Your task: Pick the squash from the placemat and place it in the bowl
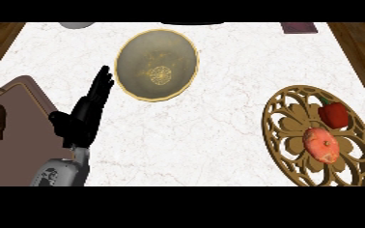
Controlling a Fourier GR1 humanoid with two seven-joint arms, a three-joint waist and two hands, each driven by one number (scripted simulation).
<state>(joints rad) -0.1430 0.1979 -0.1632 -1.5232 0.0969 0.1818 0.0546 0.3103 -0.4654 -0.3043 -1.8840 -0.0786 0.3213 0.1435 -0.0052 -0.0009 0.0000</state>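
Note:
The squash (321,145), a rounded orange-pink thing, lies on the round golden lattice placemat (285,125) at the right edge of the counter. The bowl (157,64), olive-grey with a gold rim and a gold pattern inside, stands at the upper middle and holds nothing. My left hand (82,118) shows at the lower left, open with its fingers straight and pointing up, left of the bowl and far from the squash. My right hand does not show.
A red pepper (333,115) lies on the placemat just behind the squash. A brown board (25,111) sits at the left edge, partly under my forearm. A grey object (77,25) and a dark red item (298,27) lie along the far edge.

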